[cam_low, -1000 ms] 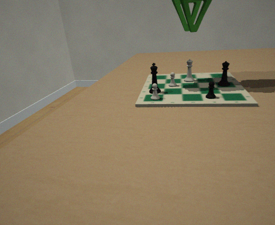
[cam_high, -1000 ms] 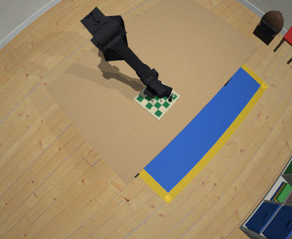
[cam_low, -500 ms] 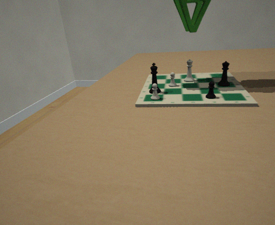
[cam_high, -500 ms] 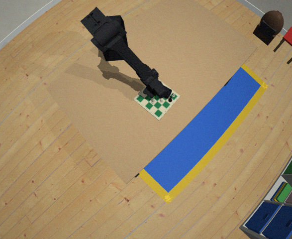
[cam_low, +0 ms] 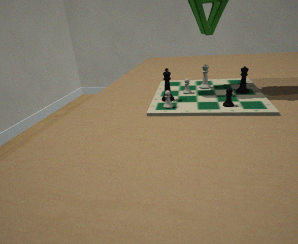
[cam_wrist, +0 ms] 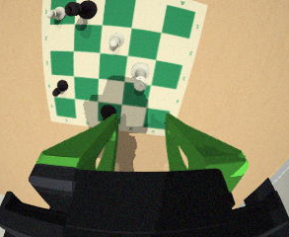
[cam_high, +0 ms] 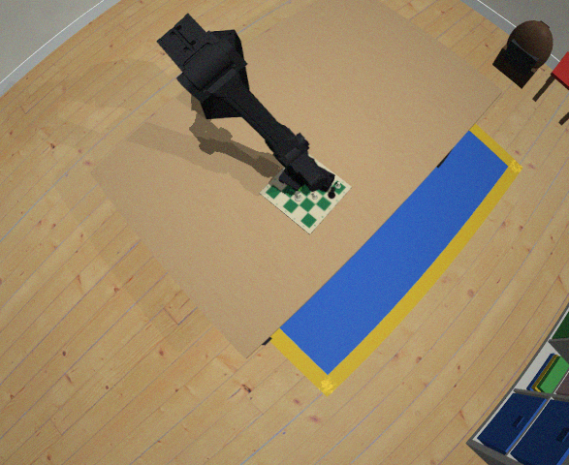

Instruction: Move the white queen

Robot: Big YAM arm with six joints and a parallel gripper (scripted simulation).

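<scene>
Gripper (cam_low: 208,27) hangs high above the board (cam_low: 248,113), its fingers partly closed on nothing. White queen (cam_low: 205,76) stands upright on a square in the second row from the far edge, almost straight below the gripper, so the next move is likely a plain vertical descent.

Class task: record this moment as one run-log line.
phase: approach | end effector: partly closed, empty, above chessboard | white queen: upright, ungrasped | all six pieces upright
</scene>
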